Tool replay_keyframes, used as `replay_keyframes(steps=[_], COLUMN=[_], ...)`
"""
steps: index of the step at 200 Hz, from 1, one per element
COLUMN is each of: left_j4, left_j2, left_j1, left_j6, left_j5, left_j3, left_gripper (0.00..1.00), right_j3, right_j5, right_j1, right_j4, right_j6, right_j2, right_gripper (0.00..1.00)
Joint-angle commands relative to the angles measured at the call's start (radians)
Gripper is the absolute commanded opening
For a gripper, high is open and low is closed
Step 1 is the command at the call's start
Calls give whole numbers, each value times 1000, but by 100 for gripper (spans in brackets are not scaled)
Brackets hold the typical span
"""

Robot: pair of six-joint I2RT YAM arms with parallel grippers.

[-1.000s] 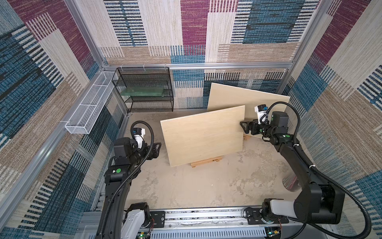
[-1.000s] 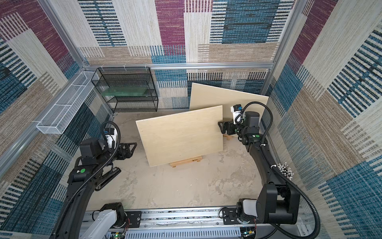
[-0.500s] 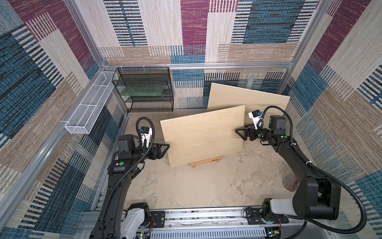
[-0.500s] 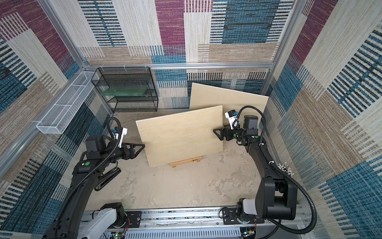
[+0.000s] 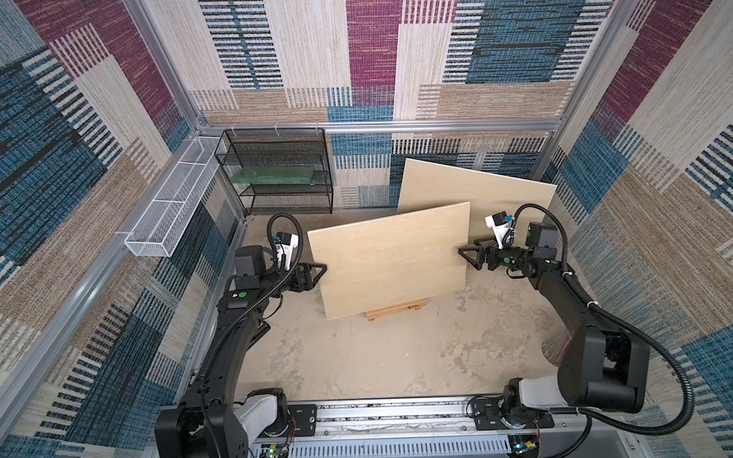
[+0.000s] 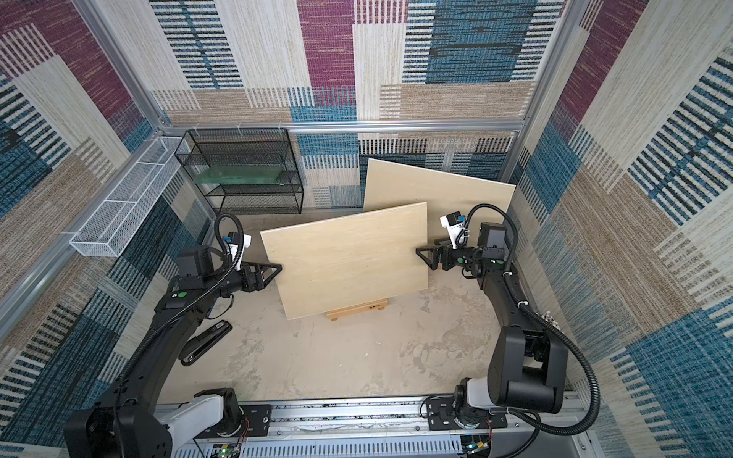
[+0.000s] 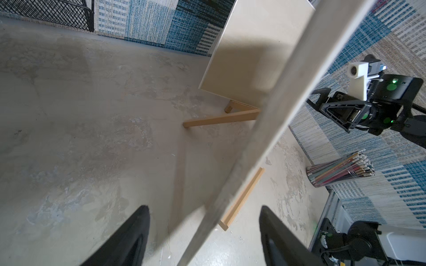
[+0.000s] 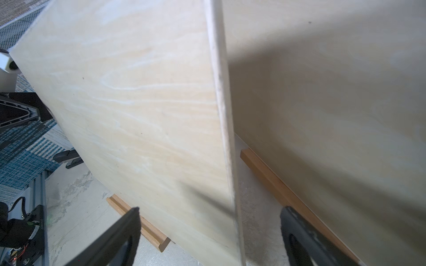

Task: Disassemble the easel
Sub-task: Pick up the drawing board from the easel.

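STEP: I was taking the board (image 5: 388, 257) off the easel base (image 5: 396, 310), where it stood tilted mid-floor | HANDS: left gripper (image 5: 322, 269) and right gripper (image 5: 463, 252) had jaws apart, straddling its side edges | NEXT: I reckoned clamp both, lift level.

The left arm (image 5: 232, 339) and right arm (image 5: 555, 289) are finished in black. Ribbed cables (image 5: 284, 216) are looped alongside. Green dots (image 5: 242, 294) are marked on them.

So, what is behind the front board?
A second board stands against the back wall, and wooden easel bars lie on the floor. How they support the front board is hidden.
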Motion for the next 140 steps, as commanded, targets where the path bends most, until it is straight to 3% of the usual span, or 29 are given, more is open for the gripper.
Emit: replay_keyframes(steps=[1, 32, 80, 140], left_j4=[41, 42, 54, 143], left_j2=[6, 23, 43, 146], left_j1=[-1, -1, -1, -1], left_j6=[11, 21, 77, 67], left_j5=[35, 39, -92, -78], left_j3=[10, 3, -14, 57], left_gripper=[76, 74, 71, 70], right_j3=[6, 59, 98, 105], right_j5=[-112, -227, -212, -215], right_j1=[-13, -11, 22, 64], right_j4=[38, -8, -37, -80], right_j6=[-5, -56, -79, -116], right_j2=[19, 124, 195, 240], right_gripper=[97, 95, 97, 93])
